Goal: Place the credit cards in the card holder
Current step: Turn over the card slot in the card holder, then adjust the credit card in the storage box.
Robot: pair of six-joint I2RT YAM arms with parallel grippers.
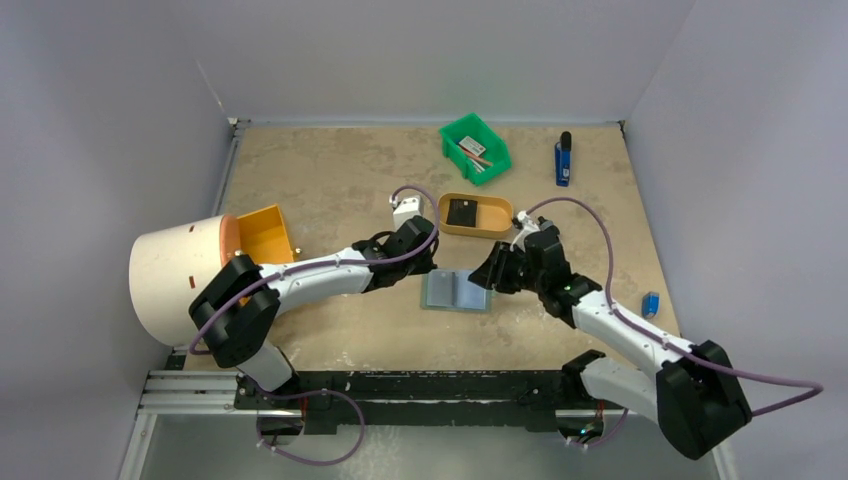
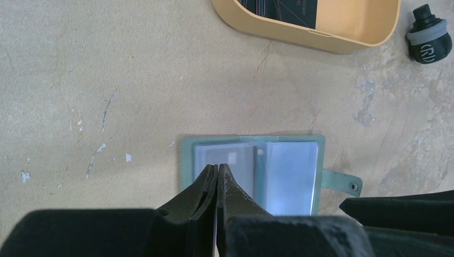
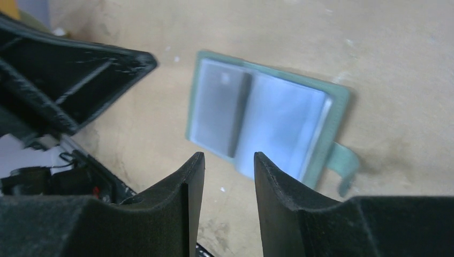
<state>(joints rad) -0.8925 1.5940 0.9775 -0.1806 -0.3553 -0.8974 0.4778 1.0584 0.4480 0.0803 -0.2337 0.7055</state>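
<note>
Your grey-green fold-over card holder [image 1: 457, 291]: open, flat, between the arms. Left gripper [image 2: 217, 168] — fingers pressed together over its left pocket. Right gripper [image 3: 229, 160] — fingers parted, empty. Flat black credit card [image 1: 461, 212]: in the tan oval tray [image 1: 497, 224].

Left claw [image 2: 217, 169] and right claw [image 3: 229, 159] flank the open grey-green fold-over wallet [image 2: 289, 171]; a tan oval tray [image 2: 300, 37] stands beyond it; the table [image 1: 400, 340] on its near side lies bare.

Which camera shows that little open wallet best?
The left wrist view: the card holder is sharp, pockets and snap strap clear. The right wrist view shows it whole but blurred; the top view shows it small.
</note>
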